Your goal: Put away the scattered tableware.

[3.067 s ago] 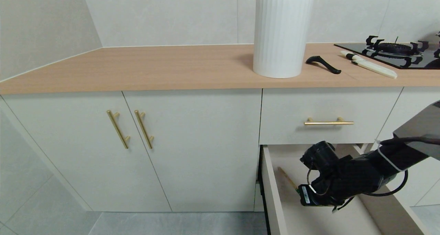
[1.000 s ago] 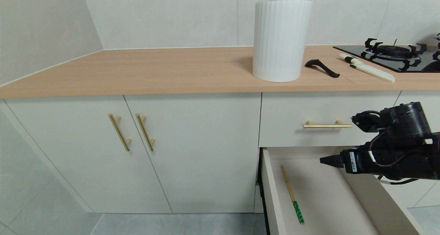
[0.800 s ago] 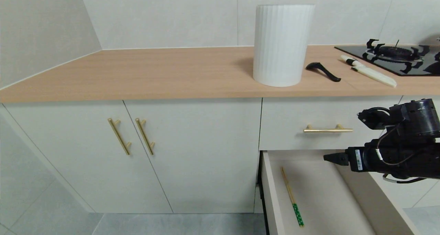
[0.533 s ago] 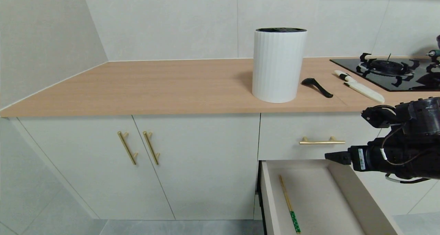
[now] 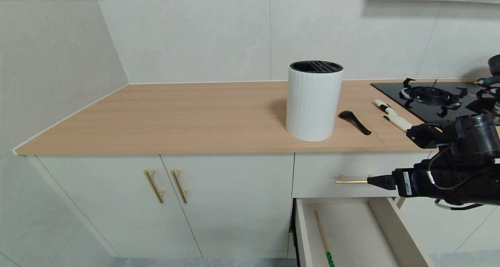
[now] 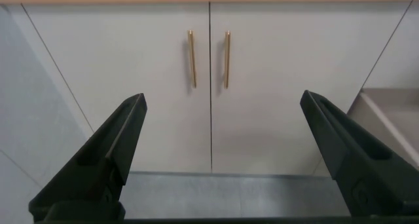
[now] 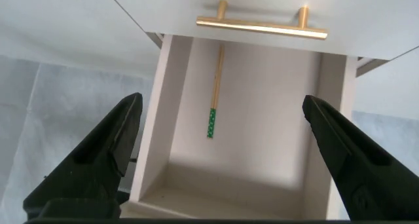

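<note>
We count four loose pieces of tableware. On the light wooden countertop (image 5: 195,114) stands one tall white ribbed cylindrical holder with a black slotted top (image 5: 314,101). At its 3 o'clock lies one black plastic spoon (image 5: 354,121). Further toward 3 o'clock, just beside the black glass gas hob (image 5: 429,97), lies one white knife with a cream handle (image 5: 393,118). At 6 o'clock from the holder, the pulled-out pale lower drawer (image 5: 302,235) holds one pair of thin bamboo chopsticks with green ends (image 5: 322,235). They lie side by side on its floor near the left wall (so close together that we can barely separate them). We count three gold bar handles: two upright ones (image 5: 154,186) on the cabinet doors and one level one (image 5: 351,179) on the closed upper drawer. The right gripper (image 5: 375,180) hovers above the open drawer, in front of that level handle, its claw spread wide and holding nothing. The left gripper (image 6: 219,152) faces the two cabinet doors, likewise released and empty.
</note>
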Robot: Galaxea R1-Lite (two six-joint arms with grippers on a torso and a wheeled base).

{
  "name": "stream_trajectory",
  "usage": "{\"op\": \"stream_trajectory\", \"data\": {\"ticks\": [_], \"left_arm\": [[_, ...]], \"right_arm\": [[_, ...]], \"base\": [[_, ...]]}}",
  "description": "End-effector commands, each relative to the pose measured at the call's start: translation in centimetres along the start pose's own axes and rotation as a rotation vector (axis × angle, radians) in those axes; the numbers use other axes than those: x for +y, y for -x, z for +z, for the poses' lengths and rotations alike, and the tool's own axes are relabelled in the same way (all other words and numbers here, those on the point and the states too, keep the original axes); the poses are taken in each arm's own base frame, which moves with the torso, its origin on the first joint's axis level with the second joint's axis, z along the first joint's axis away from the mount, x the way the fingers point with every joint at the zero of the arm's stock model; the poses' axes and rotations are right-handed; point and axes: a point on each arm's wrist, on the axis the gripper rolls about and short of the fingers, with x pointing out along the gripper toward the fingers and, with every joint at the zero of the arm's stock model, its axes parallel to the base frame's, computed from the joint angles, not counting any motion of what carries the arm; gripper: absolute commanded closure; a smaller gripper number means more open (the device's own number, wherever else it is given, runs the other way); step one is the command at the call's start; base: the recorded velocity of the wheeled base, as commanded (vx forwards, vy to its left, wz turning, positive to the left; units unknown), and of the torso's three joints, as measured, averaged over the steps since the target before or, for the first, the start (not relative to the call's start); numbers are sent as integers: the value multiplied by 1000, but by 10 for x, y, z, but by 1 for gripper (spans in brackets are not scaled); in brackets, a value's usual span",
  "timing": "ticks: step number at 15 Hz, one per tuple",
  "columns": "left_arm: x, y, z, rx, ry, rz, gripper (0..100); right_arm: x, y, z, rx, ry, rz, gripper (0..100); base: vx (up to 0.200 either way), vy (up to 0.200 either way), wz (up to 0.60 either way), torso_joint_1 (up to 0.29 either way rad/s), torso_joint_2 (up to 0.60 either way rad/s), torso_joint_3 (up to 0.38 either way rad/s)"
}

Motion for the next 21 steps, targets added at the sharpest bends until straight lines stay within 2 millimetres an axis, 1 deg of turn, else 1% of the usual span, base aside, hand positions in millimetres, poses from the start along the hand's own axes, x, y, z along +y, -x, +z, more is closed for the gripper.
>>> {"op": "stream_trajectory", "data": {"ticks": [1,7,9,10,11,12,13,15,17,19,20,21], "left_arm": [[0,0,0,0,1,0,0],[0,0,0,0,1,2,0],[0,0,0,0,1,-1,0],[0,0,0,0,1,0,0],[0,0,0,0,1,2,0],[0,0,0,0,1,2,0],[0,0,0,0,1,0,0],[0,0,0,2,1,0,0],[0,0,0,0,1,2,0],[0,0,0,0,1,0,0],[0,0,0,0,1,-1,0],[0,0,0,2,1,0,0]], "right_arm": [[0,-4,-1,14,0,-2,0],[0,-3,0,7,23,-1,0],[-4,-2,9,-31,55,-12,0],[-11,-11,27,-77,83,-25,0],[-22,-24,42,-95,115,-35,0],[-31,-36,51,-97,140,-27,0],[-41,-56,63,-103,154,-6,0],[-51,-97,78,-98,165,-9,0],[-58,-136,85,-93,173,-12,0],[-62,-166,86,-86,177,-14,0],[-64,-176,87,-90,177,-14,0],[-65,-183,85,-83,176,-14,0]], "base": [[0,0,0,193,-491,-320],[0,0,0,202,-506,-304],[0,0,0,100,-234,-139],[0,0,0,46,-90,-61],[0,0,0,22,-51,-22],[0,0,0,0,0,0],[0,0,0,0,0,0],[0,0,0,0,0,0],[0,0,0,0,0,0],[0,0,0,0,0,0],[0,0,0,0,0,0],[0,0,0,0,0,0]]}}
